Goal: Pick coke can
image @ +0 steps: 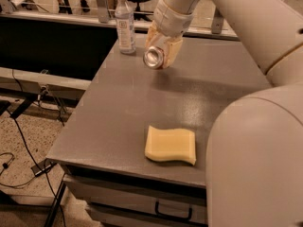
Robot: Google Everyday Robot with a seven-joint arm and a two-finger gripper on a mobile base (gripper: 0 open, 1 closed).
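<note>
Tool (161,51) clamped on coke can (154,57), silver end twd camera, nr water bottle (125,23).

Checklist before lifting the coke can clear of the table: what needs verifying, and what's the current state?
1. Gripper shut on the coke can: ok. The can is clamped and tipped, with a silver end toward the camera.
2. Can off the table: ok. It looks raised, with a shadow on the surface below it.
3. Water bottle apart from the can: ok. It stands upright near the back edge, with a gap between them.
4. Yellow sponge out of the way: ok. It lies near the front edge, far from the gripper.
5. Grip depth: cannot tell. The gripper hides the can's body.
</note>
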